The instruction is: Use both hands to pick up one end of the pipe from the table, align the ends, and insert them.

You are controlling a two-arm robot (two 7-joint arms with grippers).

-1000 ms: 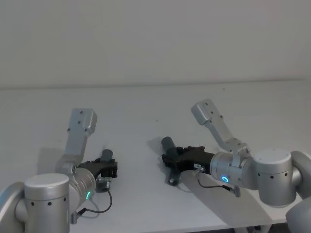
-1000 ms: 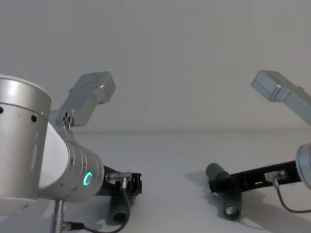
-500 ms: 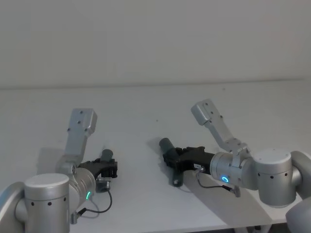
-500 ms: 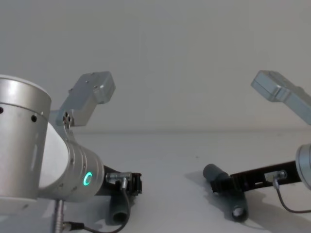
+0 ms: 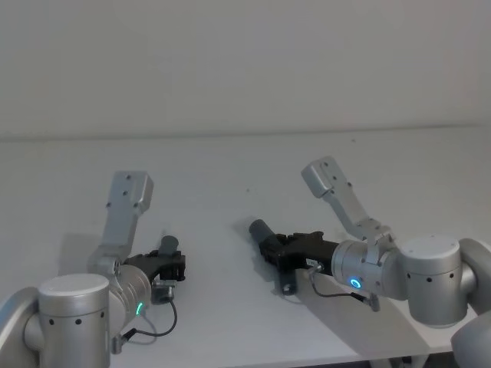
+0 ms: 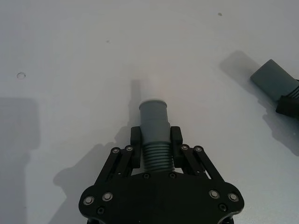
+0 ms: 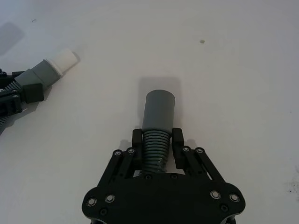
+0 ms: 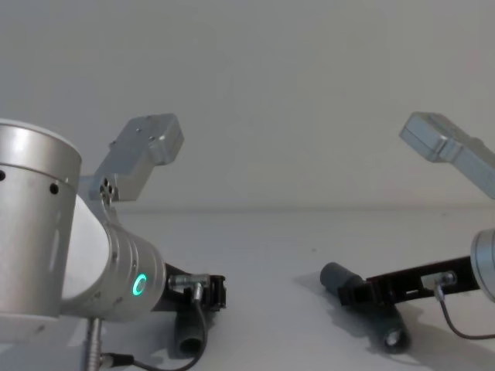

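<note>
Two pieces of the pipe are held over the white table (image 5: 230,169). My left gripper (image 6: 155,140) is shut on the ribbed part of one piece (image 6: 154,154); its grey cuff (image 6: 154,114) sticks out past the fingertips, and the narrower white tip (image 7: 63,59) points toward the other arm. My right gripper (image 7: 157,140) is shut on the second piece (image 7: 154,149), whose plain wider cuff (image 7: 159,109) points forward. In the head view the left gripper (image 5: 175,263) sits low left and the right gripper (image 5: 270,249) is at centre, its hose (image 5: 259,228) angled leftward. A gap separates the two ends.
Silver forearm links rise behind each gripper, one on the left (image 5: 126,201) and one on the right (image 5: 331,184). Thin grey cables (image 8: 452,325) loop near the wrists. A plain wall stands behind the table's far edge.
The right gripper has turned its hose piece: the lower end swung right and toward me, and the cuff shifted slightly left. The left arm has stayed still.
</note>
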